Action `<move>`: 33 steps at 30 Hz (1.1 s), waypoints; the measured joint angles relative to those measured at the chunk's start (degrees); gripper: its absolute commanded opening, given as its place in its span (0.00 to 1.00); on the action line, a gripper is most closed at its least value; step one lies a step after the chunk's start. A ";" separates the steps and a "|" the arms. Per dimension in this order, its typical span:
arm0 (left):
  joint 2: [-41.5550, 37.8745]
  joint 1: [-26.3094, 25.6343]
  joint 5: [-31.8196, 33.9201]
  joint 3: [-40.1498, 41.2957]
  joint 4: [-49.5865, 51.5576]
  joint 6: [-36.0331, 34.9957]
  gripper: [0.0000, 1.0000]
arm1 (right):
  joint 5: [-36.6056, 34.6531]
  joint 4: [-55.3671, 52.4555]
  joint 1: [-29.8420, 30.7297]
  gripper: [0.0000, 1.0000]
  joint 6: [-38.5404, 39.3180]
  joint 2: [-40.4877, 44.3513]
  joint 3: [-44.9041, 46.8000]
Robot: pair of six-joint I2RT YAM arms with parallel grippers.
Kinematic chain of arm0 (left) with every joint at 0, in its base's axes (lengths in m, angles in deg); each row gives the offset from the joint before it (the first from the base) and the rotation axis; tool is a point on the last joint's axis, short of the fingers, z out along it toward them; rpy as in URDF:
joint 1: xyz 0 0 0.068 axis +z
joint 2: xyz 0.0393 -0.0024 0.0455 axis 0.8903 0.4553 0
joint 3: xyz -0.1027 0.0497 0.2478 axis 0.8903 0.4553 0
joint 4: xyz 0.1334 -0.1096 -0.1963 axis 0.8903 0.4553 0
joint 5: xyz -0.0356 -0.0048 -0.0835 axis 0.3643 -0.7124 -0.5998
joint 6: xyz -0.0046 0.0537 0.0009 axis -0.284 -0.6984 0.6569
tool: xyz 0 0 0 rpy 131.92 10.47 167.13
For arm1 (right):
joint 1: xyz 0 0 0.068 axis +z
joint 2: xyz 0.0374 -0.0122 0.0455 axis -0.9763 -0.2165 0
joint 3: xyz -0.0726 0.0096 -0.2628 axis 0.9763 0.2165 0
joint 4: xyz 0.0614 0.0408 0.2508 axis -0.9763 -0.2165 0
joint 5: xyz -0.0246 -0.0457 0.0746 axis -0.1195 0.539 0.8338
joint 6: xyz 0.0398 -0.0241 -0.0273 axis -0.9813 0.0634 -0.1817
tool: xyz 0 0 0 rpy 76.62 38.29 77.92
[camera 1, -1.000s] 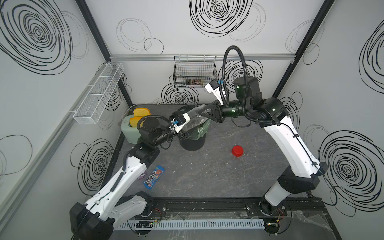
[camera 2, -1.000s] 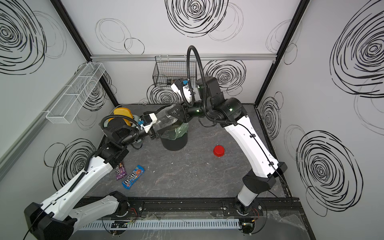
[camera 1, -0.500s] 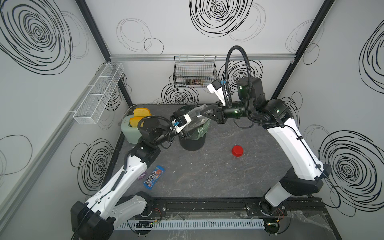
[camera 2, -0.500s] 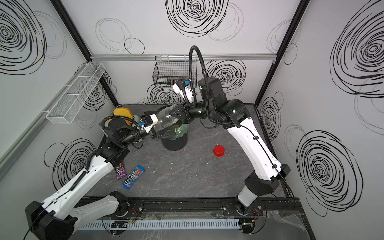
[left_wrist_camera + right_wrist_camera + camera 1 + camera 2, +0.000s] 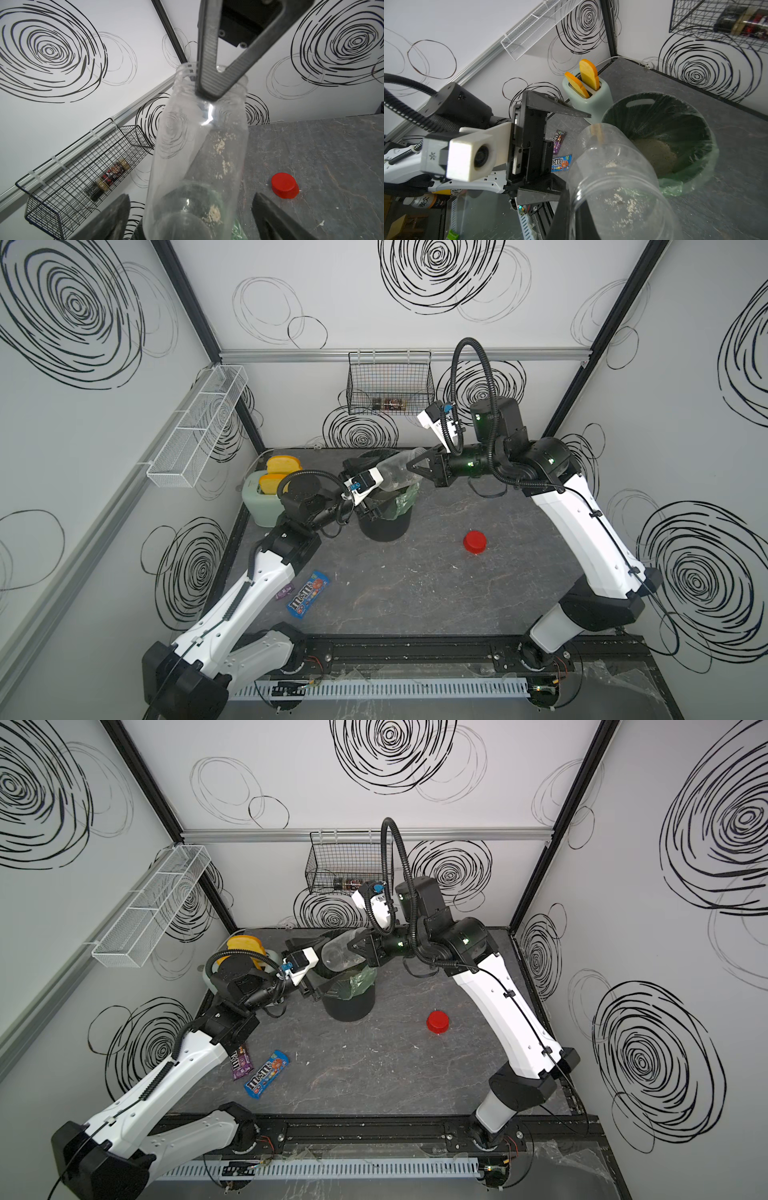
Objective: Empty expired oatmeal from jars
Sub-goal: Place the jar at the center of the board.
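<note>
We are holding the jar (image 5: 395, 472) in the air over the bin (image 5: 384, 531). It is tilted almost onto its side, with its mouth toward our right arm. Our right end effector (image 5: 207, 95) is clenching the jar's rim, one finger inside the mouth and one outside. Our left end effector (image 5: 576, 154) is standing released, its fingers spread wide on either side of the jar's base and not touching it.

We are judging the emptying as nearly done. The oatmeal (image 5: 654, 151) is lying as a pale heap in the bottom of the lined bin, and only a few flakes (image 5: 220, 145) are clinging to the inside of the jar wall. What we are seeing as left is shaking or tapping those flakes out, then setting the jar down. The red lid (image 5: 475, 542) is off and lying alone toward the right side of the table (image 5: 415, 593), well apart from the bin.

The table is dark grey and stone-patterned, with pale specks scattered on it. The bin is standing near the back edge, and a toaster (image 5: 259, 502) with two yellow slices is sitting in the back left corner. Two candy packs (image 5: 308, 599) are lying near the left edge. White walls with black swirls are enclosing us, with a wire basket (image 5: 390, 389) on the back wall and a mesh shelf (image 5: 195, 435) on the left one.
</note>
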 measured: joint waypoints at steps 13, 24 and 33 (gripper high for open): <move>-7.34 -1.70 3.50 0.39 9.77 0.04 0.96 | -7.10 -3.34 -7.74 0.00 -0.46 7.58 9.42; -18.12 -7.67 21.97 7.93 13.44 25.40 0.96 | -14.95 -5.14 -8.48 0.00 -5.73 16.72 35.32; -21.68 -30.05 41.24 14.36 13.73 33.86 0.96 | -16.74 -2.97 -7.98 0.00 -9.57 20.20 52.33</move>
